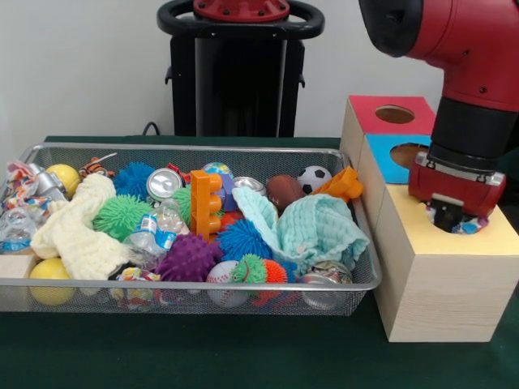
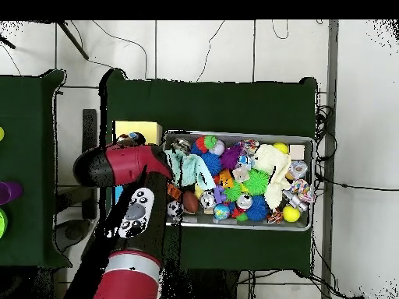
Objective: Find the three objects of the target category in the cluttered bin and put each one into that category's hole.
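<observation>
1. Sawyer's gripper (image 1: 451, 217) is hanging over the round dark hole (image 1: 478, 229) in the yellow top of the pale wooden cube box (image 1: 442, 288), at about 3 o'clock in the front view.
2. Its fingers are sitting low at the hole's mouth, pinching a white cloth with multicoloured dots (image 1: 469, 226), of which only a small bunch is showing at the hole's rim.
3. Red and black arm segments (image 1: 470, 89) are coming down from 1 o'clock and covering part of the blue-topped box (image 1: 389, 158) behind the yellow one.
4. A red-topped box (image 1: 389, 113) is standing farthest back in the same row.
5. Lying at 9 o'clock of the boxes, the wide silver wire-mesh tray (image 1: 195, 288) is resting on the green desk (image 1: 243, 356).
6. A cream knitted cloth (image 1: 79, 231) is lying toward the tray's 9 o'clock end, draped over other clutter.
7. A pale mint waffle-textured cloth (image 1: 312, 231) is lying crumpled at the tray's 3 o'clock end, the end nearest the boxes.
8. An orange plastic block (image 1: 205, 204) is standing upright near the tray's middle, with spiky rubber balls in purple (image 1: 188, 258), blue (image 1: 243, 240) and green (image 1: 120, 215) around it.
9. In the overhead view the arm (image 2: 128, 167) is hiding most of the boxes, leaving the yellow top (image 2: 142, 132) partly showing at 12 o'clock of it.
</observation>
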`<state>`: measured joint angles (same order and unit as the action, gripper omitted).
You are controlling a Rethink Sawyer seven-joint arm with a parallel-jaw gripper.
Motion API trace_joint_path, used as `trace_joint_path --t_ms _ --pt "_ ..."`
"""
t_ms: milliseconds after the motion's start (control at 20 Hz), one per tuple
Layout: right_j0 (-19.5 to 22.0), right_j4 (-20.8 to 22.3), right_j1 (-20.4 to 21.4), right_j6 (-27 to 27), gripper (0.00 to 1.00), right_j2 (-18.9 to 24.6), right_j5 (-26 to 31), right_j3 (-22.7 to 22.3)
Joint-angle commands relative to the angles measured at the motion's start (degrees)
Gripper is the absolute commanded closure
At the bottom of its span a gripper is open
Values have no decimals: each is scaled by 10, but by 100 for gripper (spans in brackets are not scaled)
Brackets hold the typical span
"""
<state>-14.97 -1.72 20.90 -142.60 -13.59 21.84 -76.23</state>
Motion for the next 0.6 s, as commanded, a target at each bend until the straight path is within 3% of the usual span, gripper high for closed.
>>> trace_joint_path --t_ms 50,300,500,600 --pt "-19 20 -78 -41 100 20 31 -34" --pt "-20 22 -56 -31 100 21 31 -58" --pt "-3 -6 64 -4 100 42 143 -120" --pt "12 -15 84 9 100 55 176 -125"
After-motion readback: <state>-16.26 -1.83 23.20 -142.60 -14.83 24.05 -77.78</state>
